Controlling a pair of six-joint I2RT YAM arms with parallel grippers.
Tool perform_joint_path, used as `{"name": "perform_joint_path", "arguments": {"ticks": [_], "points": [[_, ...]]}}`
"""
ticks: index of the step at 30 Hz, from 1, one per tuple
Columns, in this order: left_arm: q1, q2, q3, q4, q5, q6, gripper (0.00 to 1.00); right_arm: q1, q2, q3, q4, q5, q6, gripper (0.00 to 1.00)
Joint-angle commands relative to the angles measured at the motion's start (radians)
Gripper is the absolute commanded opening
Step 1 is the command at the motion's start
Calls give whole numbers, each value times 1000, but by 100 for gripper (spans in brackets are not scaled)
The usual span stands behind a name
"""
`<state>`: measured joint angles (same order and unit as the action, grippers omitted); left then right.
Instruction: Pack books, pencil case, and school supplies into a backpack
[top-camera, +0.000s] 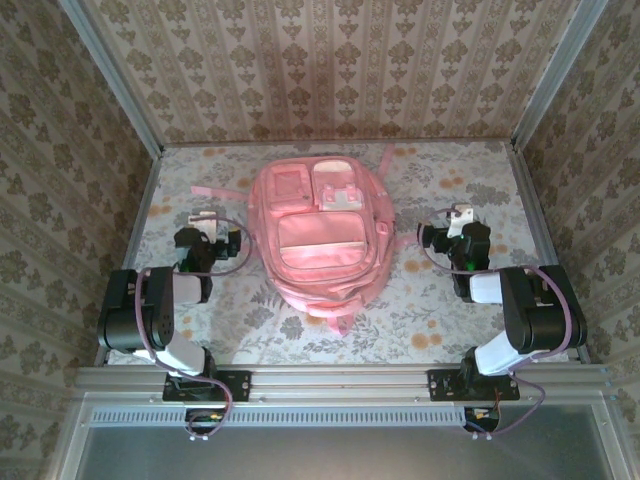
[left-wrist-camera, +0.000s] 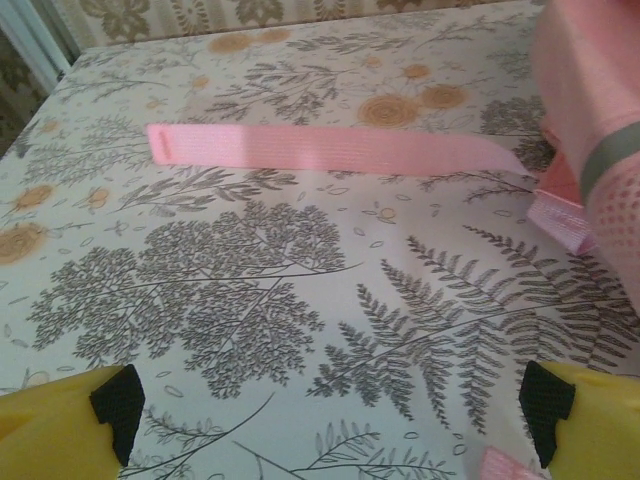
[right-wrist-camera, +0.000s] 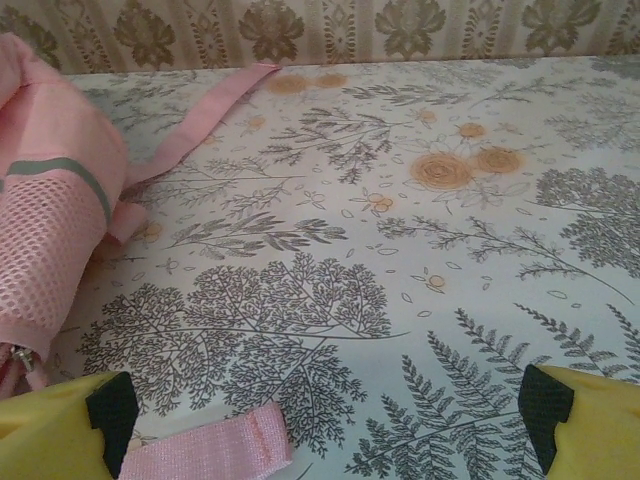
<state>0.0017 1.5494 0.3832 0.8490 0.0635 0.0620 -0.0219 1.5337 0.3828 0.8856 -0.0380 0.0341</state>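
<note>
One pink backpack (top-camera: 318, 235) lies flat in the middle of the flowered desk (top-camera: 430, 300), front side up. It has two small pockets side by side at its far end and one wider pocket (top-camera: 320, 240) below them. It sits between the two tools and touches neither. The left tool (top-camera: 207, 222) hangs over the desk just off the bag's left side, and the right tool (top-camera: 462, 222) is near its right side. From the left wrist, the bag's mesh side (left-wrist-camera: 590, 110) fills the right edge, and one flat pink strap (left-wrist-camera: 330, 150) lies stretched across the bare desk ahead of the left tool (left-wrist-camera: 330, 410). From the right wrist, the bag (right-wrist-camera: 50, 230) bulges in at the left. One strap runs off toward the far wall, and a second strap end (right-wrist-camera: 215, 450) lies by the right tool (right-wrist-camera: 330, 410). Both tools are released, their yellow fingers spread wide over the desk with nothing between them.
</note>
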Motion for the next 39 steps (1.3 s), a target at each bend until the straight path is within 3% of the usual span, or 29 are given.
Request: {"name": "perform_joint_path", "arguments": {"ticks": [1, 4, 10, 39], "points": [[7, -15, 25, -4, -13, -22, 100, 11, -8, 2, 10, 107, 37, 100], [5, -15, 25, -4, -16, -21, 100, 38, -7, 4, 6, 150, 21, 100], [4, -13, 28, -8, -19, -19, 100, 20, -3, 26, -32, 36, -3, 100], [-4, -15, 26, -8, -32, -13, 100, 25, -5, 23, -27, 49, -7, 100]]}}
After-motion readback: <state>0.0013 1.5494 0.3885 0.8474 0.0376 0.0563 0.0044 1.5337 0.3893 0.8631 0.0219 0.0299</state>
